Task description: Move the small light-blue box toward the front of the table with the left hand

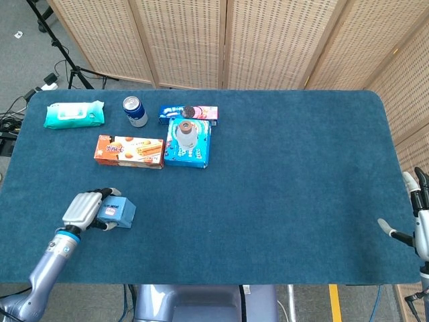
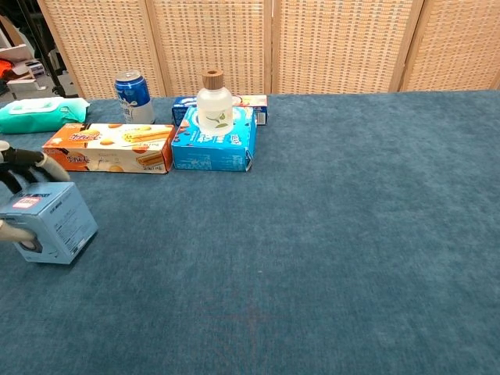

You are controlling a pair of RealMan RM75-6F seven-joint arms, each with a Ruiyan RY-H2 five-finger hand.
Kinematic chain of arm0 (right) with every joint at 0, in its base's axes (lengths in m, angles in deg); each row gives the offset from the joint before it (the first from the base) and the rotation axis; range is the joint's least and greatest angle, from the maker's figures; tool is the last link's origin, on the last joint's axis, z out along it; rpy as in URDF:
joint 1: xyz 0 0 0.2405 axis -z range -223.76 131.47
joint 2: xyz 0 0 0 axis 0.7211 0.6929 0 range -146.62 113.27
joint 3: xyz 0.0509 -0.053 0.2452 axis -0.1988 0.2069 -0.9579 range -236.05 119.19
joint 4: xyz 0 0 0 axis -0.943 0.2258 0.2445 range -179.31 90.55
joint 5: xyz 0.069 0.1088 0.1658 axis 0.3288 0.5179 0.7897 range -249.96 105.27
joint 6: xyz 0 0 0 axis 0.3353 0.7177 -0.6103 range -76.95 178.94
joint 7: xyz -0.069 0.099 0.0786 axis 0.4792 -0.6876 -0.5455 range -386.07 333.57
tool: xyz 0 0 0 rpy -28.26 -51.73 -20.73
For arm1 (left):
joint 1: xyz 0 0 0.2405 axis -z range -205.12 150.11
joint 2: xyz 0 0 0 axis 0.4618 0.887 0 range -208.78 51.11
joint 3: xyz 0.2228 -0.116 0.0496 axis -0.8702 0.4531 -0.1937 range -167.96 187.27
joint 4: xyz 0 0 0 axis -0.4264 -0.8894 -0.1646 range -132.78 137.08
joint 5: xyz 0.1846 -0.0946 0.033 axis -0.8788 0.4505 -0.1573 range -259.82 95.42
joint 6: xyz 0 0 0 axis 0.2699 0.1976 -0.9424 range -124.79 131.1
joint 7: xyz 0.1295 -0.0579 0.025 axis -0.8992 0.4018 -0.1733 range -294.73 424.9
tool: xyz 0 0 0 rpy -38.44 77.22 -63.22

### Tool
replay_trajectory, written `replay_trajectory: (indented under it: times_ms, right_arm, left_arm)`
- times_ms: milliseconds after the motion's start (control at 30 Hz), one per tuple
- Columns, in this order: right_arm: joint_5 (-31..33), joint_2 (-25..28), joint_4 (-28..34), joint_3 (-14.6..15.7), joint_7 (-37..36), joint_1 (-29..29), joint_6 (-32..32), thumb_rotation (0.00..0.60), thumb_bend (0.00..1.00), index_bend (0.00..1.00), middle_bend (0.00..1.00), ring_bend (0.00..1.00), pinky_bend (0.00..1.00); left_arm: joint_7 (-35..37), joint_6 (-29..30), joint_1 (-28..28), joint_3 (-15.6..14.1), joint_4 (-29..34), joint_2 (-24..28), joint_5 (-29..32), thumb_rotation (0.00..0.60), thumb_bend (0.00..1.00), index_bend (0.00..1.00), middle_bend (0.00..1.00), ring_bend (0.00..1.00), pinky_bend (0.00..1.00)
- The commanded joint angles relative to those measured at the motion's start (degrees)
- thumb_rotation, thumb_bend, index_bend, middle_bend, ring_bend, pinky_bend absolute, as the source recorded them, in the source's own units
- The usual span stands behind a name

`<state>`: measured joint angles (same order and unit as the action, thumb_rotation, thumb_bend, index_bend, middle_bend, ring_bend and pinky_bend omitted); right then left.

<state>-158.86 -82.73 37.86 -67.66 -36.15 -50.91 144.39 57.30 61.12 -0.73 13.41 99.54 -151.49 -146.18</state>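
The left robot hand grips the small light-blue box near the tabletop's front-left edge. It looks nearly delivered; next comes setting it flat and letting go. The right robot hand idles, fingers apart.

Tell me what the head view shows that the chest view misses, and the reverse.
Only the head view shows the right hand at the table's right edge, and the left forearm. Only the chest view shows the side of the bottle standing on the blue carton. Both show the left hand holding the light-blue box, the orange box, the can and the wipes pack.
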Motion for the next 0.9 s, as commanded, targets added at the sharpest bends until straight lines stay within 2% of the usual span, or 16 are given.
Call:
replay_trajectory:
  times_ms: [33, 133, 267, 400, 433, 700, 733, 800, 867, 900]
  right_arm:
    - [-0.03, 0.04, 0.05, -0.02, 0.01, 0.04, 0.11, 0.6, 0.0, 0.0, 0.0, 0.0, 0.0]
    - [-0.18, 0.09, 0.13, 0.0, 0.0, 0.09, 0.25, 0.6, 0.0, 0.0, 0.0, 0.0, 0.0]
    - [-0.38, 0.24, 0.25, 0.03, -0.39, 0.23, 0.57, 0.6, 0.0, 0.0, 0.0, 0.0, 0.0]
    - [-0.35, 0.45, 0.27, -0.05, -1.05, 0.41, 0.83, 0.6, 0.0, 0.0, 0.0, 0.0, 0.0]
    - [-0.23, 0.56, 0.27, -0.11, -1.4, 0.47, 0.84, 0.6, 0.0, 0.0, 0.0, 0.0, 0.0]
    - [-0.1, 0.64, 0.11, -0.13, -1.71, 0.33, 0.42, 0.6, 0.0, 0.0, 0.0, 0.0, 0.0]
    - [-0.07, 0.63, 0.1, -0.15, -1.68, 0.32, 0.39, 0.6, 0.0, 0.0, 0.0, 0.0, 0.0]
    - [0.02, 0.59, 0.06, -0.2, -1.64, 0.31, 0.37, 0.6, 0.0, 0.0, 0.0, 0.0, 0.0]
    - [0.18, 0.58, 0.07, -0.25, -1.66, 0.3, 0.27, 0.6, 0.0, 0.0, 0.0, 0.0, 0.0]
    - [0.24, 0.58, 0.06, -0.27, -1.69, 0.3, 0.22, 0.6, 0.0, 0.0, 0.0, 0.0, 0.0]
  left_arm:
    - [4.87, 2.74, -2.17, -1.35, 0.77, 1.53, -6.33, 0.6, 0.0, 0.0, 0.0, 0.0, 0.04]
    - [9.58, 5.83, -4.11, -2.52, 0.64, 2.41, -11.69, 0.6, 0.0, 0.0, 0.0, 0.0, 0.04]
    - [11.85, 7.93, -5.51, -3.89, 0.64, 3.79, -15.41, 0.6, 0.0, 0.0, 0.0, 0.0, 0.04]
    - [10.04, 7.72, -5.88, -4.06, 0.32, 3.97, -14.47, 0.6, 0.0, 0.0, 0.0, 0.0, 0.04]
    - [9.5, 6.71, -5.48, -3.6, -1.38, 3.12, -13.11, 0.6, 0.0, 0.0, 0.0, 0.0, 0.04]
    - [15.28, 3.64, -3.17, -2.55, -10.72, -1.67, -15.42, 0.6, 0.0, 0.02, 0.0, 0.0, 0.05]
    - [15.97, 3.48, -2.85, -2.51, -11.81, -2.26, -16.07, 0.6, 0.0, 0.04, 0.02, 0.01, 0.08]
    - [17.32, 3.91, -2.42, -2.36, -13.72, -3.43, -17.54, 0.6, 0.0, 0.12, 0.13, 0.07, 0.17]
    - [17.83, 4.24, -2.17, -2.32, -15.16, -4.32, -18.43, 0.6, 0.0, 0.24, 0.3, 0.2, 0.28]
    - [17.83, 3.94, -1.98, -2.39, -15.37, -4.43, -18.53, 0.6, 0.0, 0.28, 0.35, 0.23, 0.31]
